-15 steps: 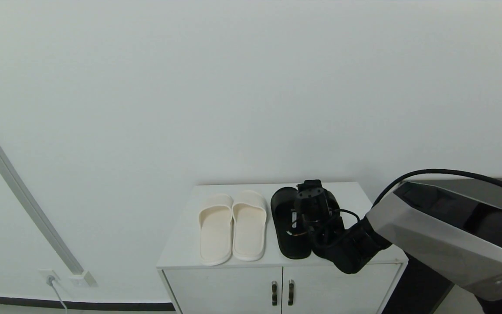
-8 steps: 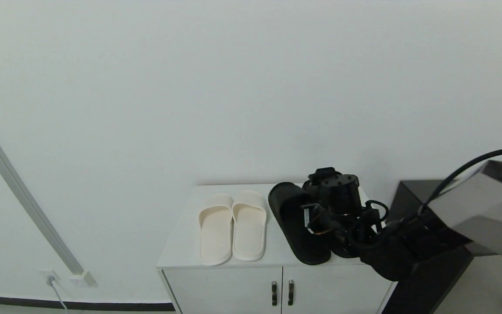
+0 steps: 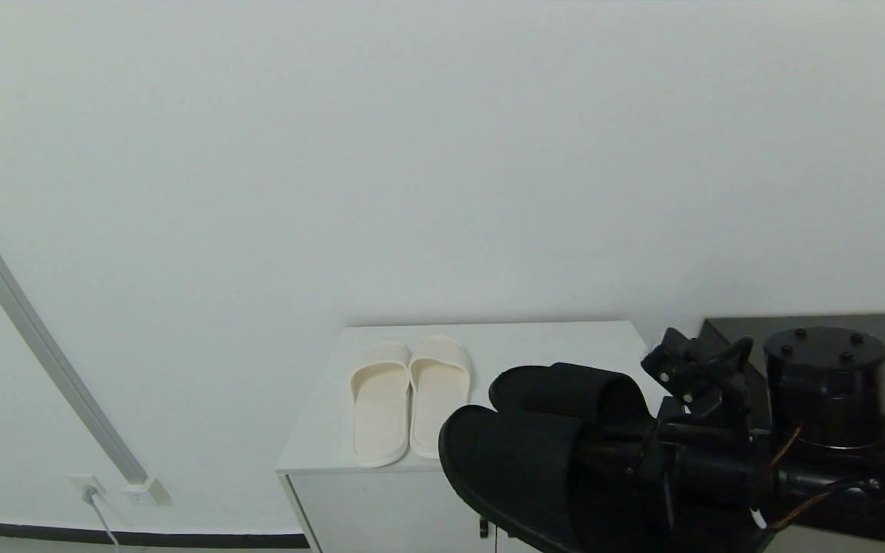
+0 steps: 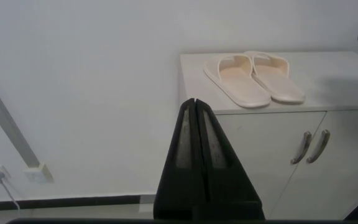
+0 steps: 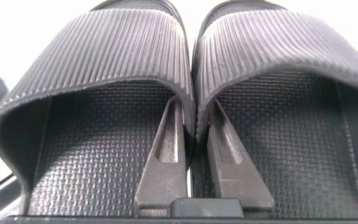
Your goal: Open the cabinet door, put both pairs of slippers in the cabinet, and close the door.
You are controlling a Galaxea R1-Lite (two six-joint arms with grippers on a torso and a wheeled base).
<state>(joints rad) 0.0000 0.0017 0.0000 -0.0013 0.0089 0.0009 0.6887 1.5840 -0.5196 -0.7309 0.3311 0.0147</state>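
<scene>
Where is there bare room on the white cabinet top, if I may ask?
Free: the white cabinet top right of the cream open-toed slippers, and a narrow strip left of them. Crowded: the front right, where the black ribbed slippers hang.

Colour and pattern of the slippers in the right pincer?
Black, with ribbed straps and textured footbeds; the slippers show best in the right wrist view.

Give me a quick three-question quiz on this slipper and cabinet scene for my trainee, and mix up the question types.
1. True or false: the cabinet doors are open.
2. Fill in: the white slippers lie on the ___ of the cabinet.
3. The right pincer grips: A) the white slippers, B) the black slippers, C) nothing.

Key: 1 false; 2 top; 3 B.
</scene>
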